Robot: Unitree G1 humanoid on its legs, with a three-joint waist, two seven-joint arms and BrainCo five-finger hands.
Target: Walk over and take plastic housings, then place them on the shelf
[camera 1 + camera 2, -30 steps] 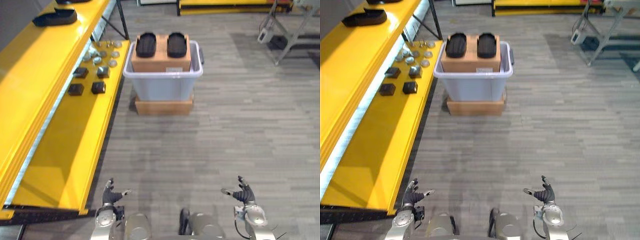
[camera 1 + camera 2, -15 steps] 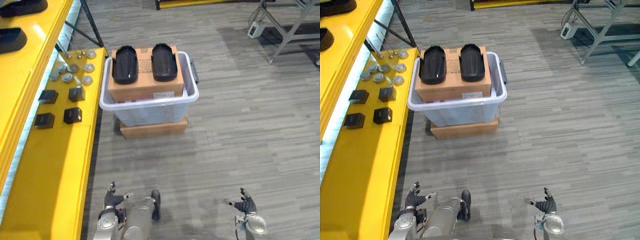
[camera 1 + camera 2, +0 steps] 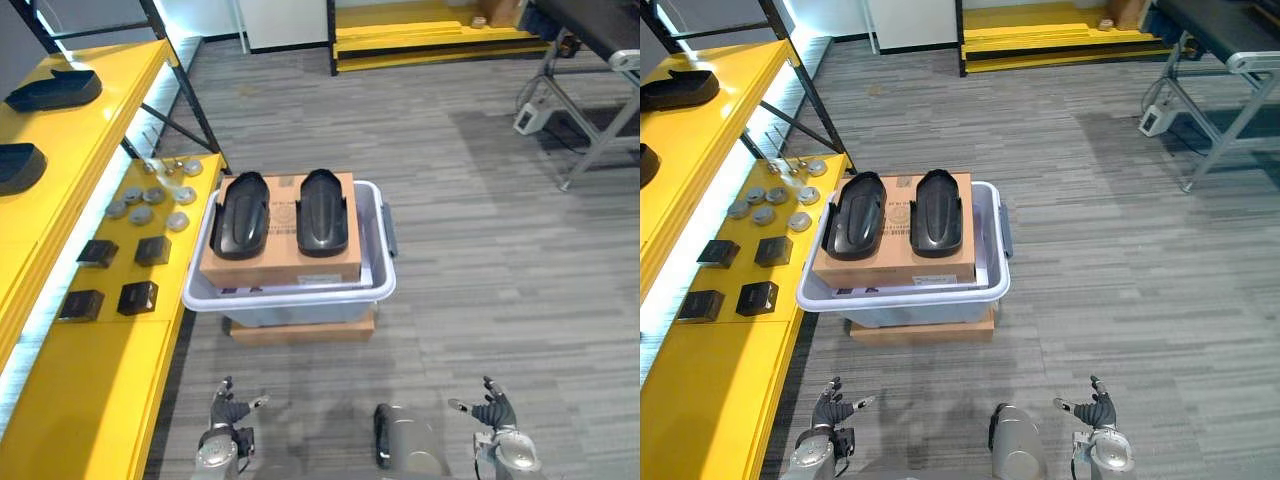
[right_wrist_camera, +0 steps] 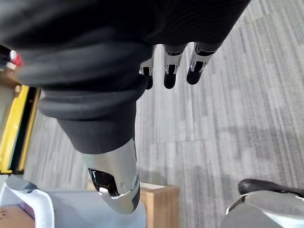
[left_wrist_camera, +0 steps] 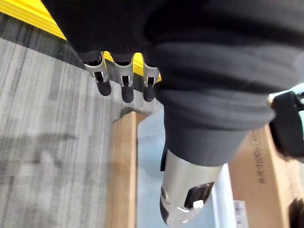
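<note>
Grey plank floor (image 3: 480, 260) of a workshop, with a yellow shelf (image 3: 90, 370) running from 8 to 11 o'clock. At 12 o'clock stands a grey bin (image 3: 300, 308) holding a cardboard box (image 3: 285, 262). Two black housings (image 3: 243, 213) lie side by side on top of the box, untouched. The left hand (image 3: 226, 403) at 7 o'clock and the right hand (image 3: 493, 411) at 5 o'clock hang low, fingers spread and empty, well apart from the bin. Likely risks: a reach from here may fall short, a clumsy grasp may nudge a housing off the box, and the left arm may clip the shelf edge
</note>
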